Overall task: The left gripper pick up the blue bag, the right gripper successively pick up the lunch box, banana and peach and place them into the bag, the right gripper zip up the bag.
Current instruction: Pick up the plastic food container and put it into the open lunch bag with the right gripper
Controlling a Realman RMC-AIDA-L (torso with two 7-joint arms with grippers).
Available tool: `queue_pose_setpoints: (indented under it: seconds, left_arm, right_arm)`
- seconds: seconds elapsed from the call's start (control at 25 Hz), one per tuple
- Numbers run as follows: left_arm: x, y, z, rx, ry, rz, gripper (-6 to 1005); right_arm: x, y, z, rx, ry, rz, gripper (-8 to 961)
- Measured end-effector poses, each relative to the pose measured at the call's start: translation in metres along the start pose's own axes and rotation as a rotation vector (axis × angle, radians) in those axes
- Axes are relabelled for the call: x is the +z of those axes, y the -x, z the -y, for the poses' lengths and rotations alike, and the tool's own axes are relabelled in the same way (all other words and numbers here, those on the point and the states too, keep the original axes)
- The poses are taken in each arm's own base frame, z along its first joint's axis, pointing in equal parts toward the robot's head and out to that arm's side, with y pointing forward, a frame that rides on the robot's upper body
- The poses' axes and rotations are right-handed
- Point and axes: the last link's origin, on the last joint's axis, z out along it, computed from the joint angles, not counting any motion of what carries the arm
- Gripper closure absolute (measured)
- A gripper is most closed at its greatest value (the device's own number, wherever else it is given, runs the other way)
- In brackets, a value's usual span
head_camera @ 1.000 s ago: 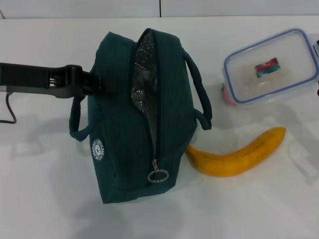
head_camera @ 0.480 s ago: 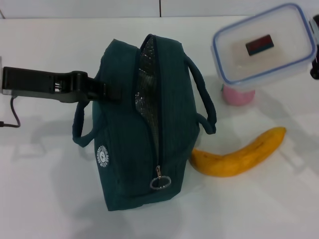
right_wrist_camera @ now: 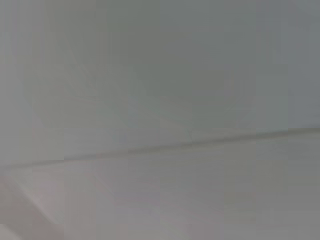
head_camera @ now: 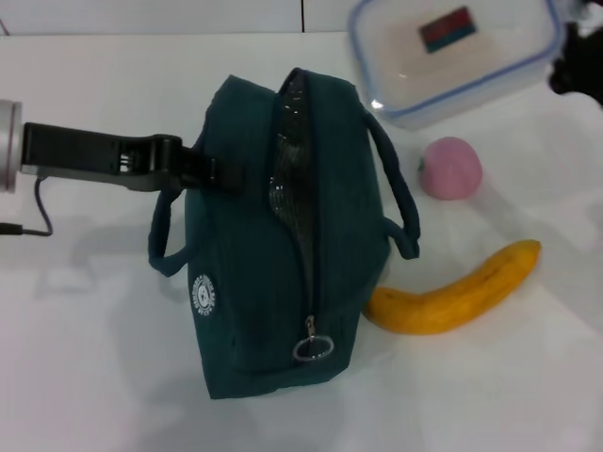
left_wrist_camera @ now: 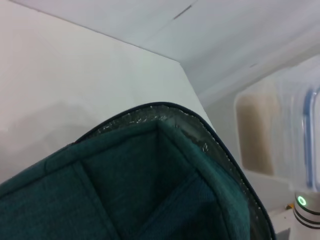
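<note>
We see a plain white table (head_camera: 85, 377) filling almost all of the head view, with pale wall panels along its far edge and one dark vertical seam between them.

The blue bag (head_camera: 283, 254) stands on the table a little left of centre, its long zip opening running from far to near and partly parted, so that silver foil lining shows at the far end. The ring zip pull (head_camera: 312, 347) hangs at the near end, and a small round white logo (head_camera: 203, 292) sits on the bag's left side.

Our left hand (head_camera: 209, 174) reaches in from the left and is clenched on the bag's left wall near the top, beside the left rope handle. In the left wrist view the bag's far corner and its foil edge fill the lower part, with white table and wall beyond.

The lunch box (head_camera: 457, 52) is lifted above the table at the far right, just beyond the bag's far right corner, tilted, its coloured sticker facing up. Our right hand (head_camera: 577, 66) shows only as a dark shape at the box's right end; we take it to be grasping the box.

The peach (head_camera: 450, 168) rests on the table right of the bag. The banana (head_camera: 457, 292) lies nearer, its left tip touching the bag.
</note>
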Motion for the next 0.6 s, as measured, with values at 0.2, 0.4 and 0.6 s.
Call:
queue_pose_setpoints:
  seconds: [0.2,0.4,0.6]
  left_arm:
    - [0.009,-0.004,-0.004,0.019,0.02,0.024,963]
    - [0.011,-0.006,-0.005,0.037,0.021,0.027,963]
    - [0.012,-0.007,-0.005,0.05,0.024,0.014,963]
  right_arm:
    - [0.026,-0.008,0.004,0.002,-0.008,-0.08,858]
    - [0.043,-0.013,0.016,-0.008,-0.091,-0.138,858]
    - [0.041,-0.015,0.027,-0.023,-0.166,-0.158,840]
